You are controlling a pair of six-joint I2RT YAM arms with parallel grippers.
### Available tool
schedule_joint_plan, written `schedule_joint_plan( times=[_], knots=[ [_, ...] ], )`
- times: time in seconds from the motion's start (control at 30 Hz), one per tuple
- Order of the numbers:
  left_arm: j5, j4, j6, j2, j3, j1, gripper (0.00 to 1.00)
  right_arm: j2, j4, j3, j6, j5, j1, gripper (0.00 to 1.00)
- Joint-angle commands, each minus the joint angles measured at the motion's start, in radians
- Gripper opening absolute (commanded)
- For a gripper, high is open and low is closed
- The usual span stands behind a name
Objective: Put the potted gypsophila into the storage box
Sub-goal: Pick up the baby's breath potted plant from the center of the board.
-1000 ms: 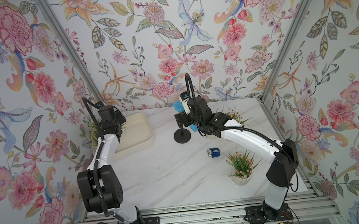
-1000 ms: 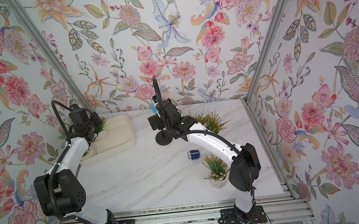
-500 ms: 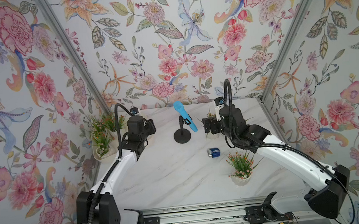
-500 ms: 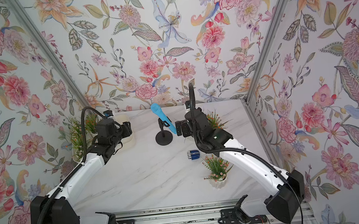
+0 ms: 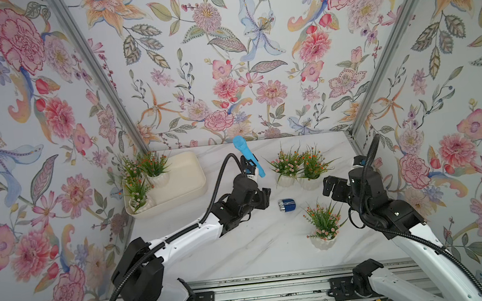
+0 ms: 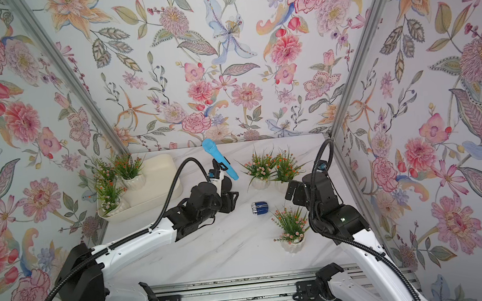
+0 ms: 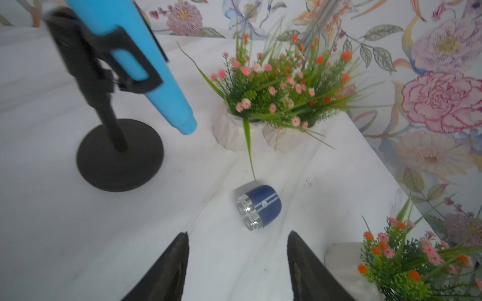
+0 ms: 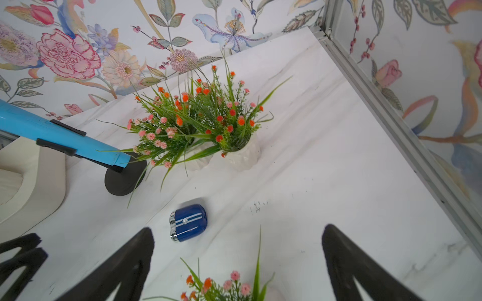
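Though left arm hides stand base from above, left claw apart, right claw apart

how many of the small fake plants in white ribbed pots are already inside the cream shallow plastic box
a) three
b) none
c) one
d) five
a: the cream storage box holds three potted plants, a near one and two behind it; the other three plants stand on the marble table.
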Motion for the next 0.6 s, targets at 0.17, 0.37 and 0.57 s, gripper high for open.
schedule_joint_plan(
  times=[0.17,0.37,0.57],
  knots=[
    [0.100,-0.054,0.003,0.231,0.153,-0.144,0.60,-0.141,-0.128,-0.164,0.170,-0.205,-0.157,1.00],
    [0.176,-0.116,0.025,0.326,0.251,-0.177,0.59,-0.207,-0.117,-0.257,0.198,-0.354,-0.256,1.00],
    [0.229,-0.175,0.048,0.388,0.314,-0.201,0.59,-0.307,0.009,-0.413,0.241,-0.533,-0.273,1.00]
  ],
)
